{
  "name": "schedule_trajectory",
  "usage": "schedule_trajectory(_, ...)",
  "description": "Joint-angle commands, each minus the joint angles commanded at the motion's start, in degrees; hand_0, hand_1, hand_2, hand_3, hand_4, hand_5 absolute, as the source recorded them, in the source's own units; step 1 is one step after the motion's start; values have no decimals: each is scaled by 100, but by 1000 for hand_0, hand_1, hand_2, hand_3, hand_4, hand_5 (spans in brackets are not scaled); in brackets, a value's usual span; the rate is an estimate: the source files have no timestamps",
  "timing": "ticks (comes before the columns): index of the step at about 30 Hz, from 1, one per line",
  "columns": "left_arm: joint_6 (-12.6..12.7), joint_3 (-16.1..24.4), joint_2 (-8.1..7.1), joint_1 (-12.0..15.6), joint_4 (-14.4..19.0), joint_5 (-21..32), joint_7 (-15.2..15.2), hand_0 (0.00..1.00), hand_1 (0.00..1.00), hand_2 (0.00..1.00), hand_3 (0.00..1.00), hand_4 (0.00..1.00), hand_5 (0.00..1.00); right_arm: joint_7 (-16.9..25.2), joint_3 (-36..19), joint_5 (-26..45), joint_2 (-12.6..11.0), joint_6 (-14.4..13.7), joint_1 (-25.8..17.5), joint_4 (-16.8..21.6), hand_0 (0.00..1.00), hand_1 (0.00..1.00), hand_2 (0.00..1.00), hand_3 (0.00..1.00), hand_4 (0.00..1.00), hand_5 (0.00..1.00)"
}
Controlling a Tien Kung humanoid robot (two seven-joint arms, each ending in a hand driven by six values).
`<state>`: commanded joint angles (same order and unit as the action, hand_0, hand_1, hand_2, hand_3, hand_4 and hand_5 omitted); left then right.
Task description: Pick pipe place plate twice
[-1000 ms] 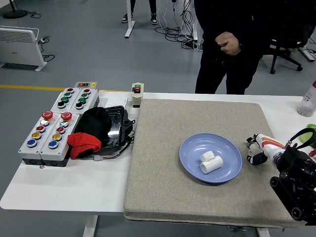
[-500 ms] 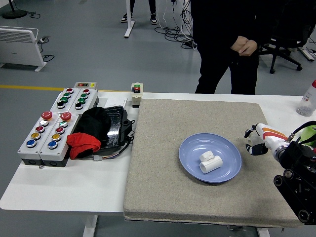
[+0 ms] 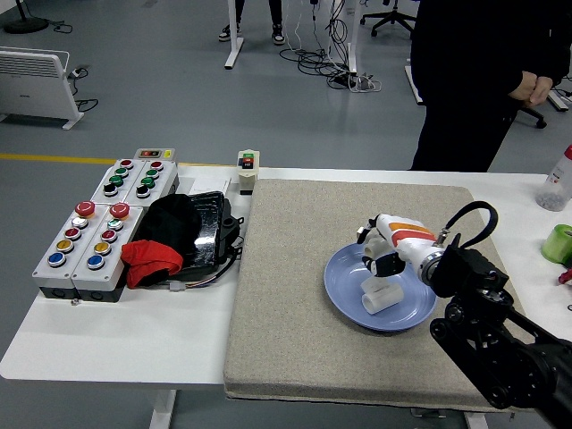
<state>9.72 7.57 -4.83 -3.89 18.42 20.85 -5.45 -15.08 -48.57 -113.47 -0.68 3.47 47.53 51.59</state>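
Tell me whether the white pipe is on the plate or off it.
On it: the white pipe lies inside the blue plate, just below the right hand.

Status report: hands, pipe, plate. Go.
Right hand over the plate, fingers curled above the white pipe, grasp unclear. Left hand out of view. Pipe lies in plate. Nothing blocking; person stands behind table.

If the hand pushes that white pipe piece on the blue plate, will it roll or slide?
The white pipe piece looks like rigid, light plastic, so it probably keeps its shape. Its round body may roll, though the blue plate dips inward, likely keeping it inside. The right hand hovers just above it; the glossy plate suggests easy sliding.
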Motion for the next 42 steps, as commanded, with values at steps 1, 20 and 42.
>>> schedule_trajectory(1, 0, 3, -1, -1, 1, -2, -1, 697, 685, 712, 651, 319, 998, -3, 5, 5, 15, 38, 10, -16, 826, 816, 922, 861, 701, 300)
schedule_trajectory(20, -2, 17, 2, -22, 2, -5, -2, 698, 684, 711, 650, 320, 998, 228, -911, 150, -34, -510, -154, 268, 946, 944, 998, 998, 848, 387)
schedule_trajectory(42, 6, 28, 17, -41, -14, -21, -18, 698, 682, 710, 650, 319, 998, 1331, -4384, 5260, -881, -649, -1531, 830, 850, 807, 911, 845, 619, 516)
